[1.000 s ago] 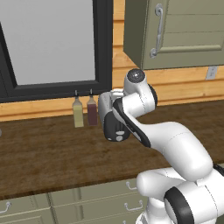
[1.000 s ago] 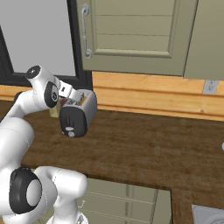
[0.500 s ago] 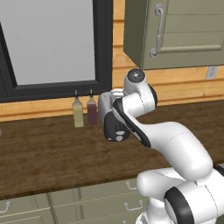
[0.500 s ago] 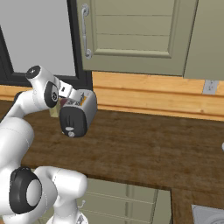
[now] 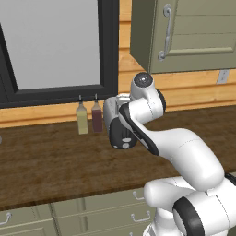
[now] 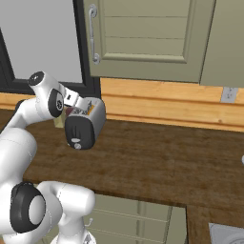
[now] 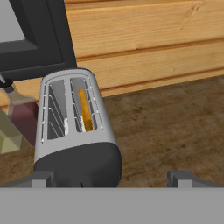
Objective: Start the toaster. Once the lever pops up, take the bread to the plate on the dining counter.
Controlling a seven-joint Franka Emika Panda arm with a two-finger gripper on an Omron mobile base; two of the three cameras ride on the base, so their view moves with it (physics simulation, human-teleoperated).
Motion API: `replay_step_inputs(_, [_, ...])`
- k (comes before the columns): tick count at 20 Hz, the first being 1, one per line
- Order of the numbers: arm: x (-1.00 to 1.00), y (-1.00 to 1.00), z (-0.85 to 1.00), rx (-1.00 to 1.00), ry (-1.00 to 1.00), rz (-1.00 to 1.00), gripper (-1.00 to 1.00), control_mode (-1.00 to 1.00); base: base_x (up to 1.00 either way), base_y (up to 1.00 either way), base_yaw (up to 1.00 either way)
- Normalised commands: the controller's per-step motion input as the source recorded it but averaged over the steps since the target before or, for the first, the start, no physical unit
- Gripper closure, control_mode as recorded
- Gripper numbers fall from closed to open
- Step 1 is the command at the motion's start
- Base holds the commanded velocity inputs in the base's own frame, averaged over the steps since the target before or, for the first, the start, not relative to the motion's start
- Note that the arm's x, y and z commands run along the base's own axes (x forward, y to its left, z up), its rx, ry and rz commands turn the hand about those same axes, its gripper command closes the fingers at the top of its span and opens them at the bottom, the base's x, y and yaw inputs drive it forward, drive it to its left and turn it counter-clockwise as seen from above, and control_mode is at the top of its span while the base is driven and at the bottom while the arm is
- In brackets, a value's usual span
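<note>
We found the hand (image 7: 111,178) released, jaws wide and empty, poised just above and in front of the toaster (image 7: 74,133) on the bench (image 6: 157,157), whose black lever end faced us, the bread (image 7: 84,109) sitting down in its right-hand slot.

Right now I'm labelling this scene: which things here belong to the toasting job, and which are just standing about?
Job: toaster, bread in its right-hand slot, open gripper.
Standing about: two bottles, wall cabinet, window.
</note>
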Motion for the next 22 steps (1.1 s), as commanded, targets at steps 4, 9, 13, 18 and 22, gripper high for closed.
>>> replay_step_inputs(4, [0.00,0.00,0.00,0.00,0.00,0.00,-1.00,-1.00,0.00,0.00,0.00])
replay_step_inputs(9, [0.00,0.00,0.00,0.00,0.00,0.00,-1.00,-1.00,0.00,0.00,0.00])
replay_step_inputs(13, [0.00,0.00,0.00,0.00,0.00,0.00,-1.00,-1.00,0.00,0.00,0.00])
replay_step_inputs(18, [0.00,0.00,0.00,0.00,0.00,0.00,-1.00,-1.00,0.00,0.00,0.00])
replay_step_inputs(22, [0.00,0.00,0.00,0.00,0.00,0.00,-1.00,-1.00,0.00,0.00,0.00])
